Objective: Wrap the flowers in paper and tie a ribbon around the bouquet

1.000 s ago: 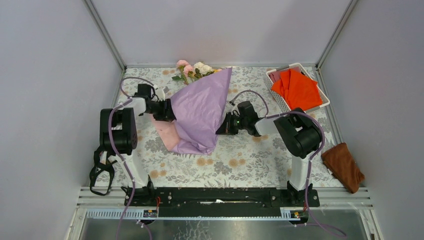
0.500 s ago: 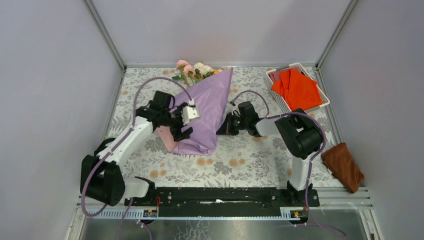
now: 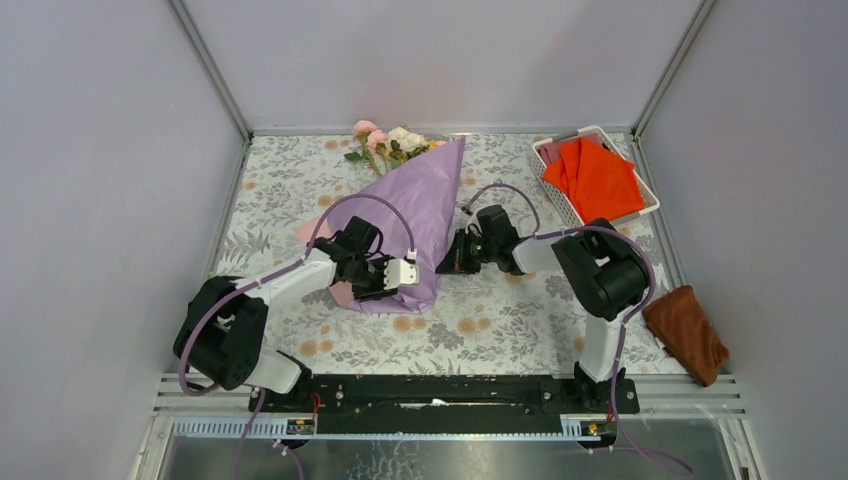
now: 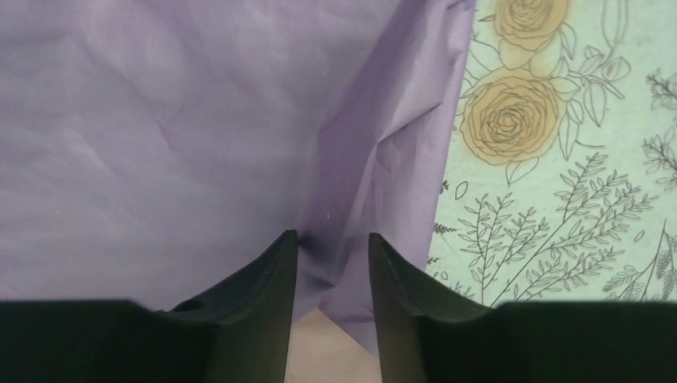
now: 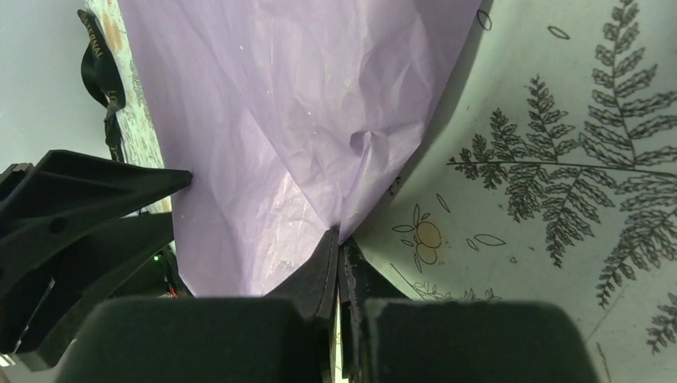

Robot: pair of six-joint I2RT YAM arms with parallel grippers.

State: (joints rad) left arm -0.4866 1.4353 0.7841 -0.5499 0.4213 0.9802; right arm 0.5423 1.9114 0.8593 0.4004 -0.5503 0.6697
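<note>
The lilac paper (image 3: 410,215) lies as a cone-shaped bundle on the floral mat. The pink, white and yellow flowers (image 3: 388,142) stick out of its far end. My left gripper (image 3: 388,282) is at the cone's near, narrow end. In the left wrist view its jaws (image 4: 331,237) stand apart with a fold of the paper (image 4: 199,120) in the gap. My right gripper (image 3: 447,258) is shut on the paper's right edge (image 5: 319,104), its fingers pinched together (image 5: 338,235). A black ribbon (image 5: 97,52) with gold print lies beyond the paper at the mat's edge.
A white basket (image 3: 650,205) holding an orange-red cloth (image 3: 598,178) stands at the back right. A brown cloth (image 3: 686,332) lies by the right wall. Grey walls close in the left, back and right sides.
My left arm swung from the paper's left side round to the cone's near lower end, its jaws widening and then narrowing. The right gripper kept its pinch in place.
</note>
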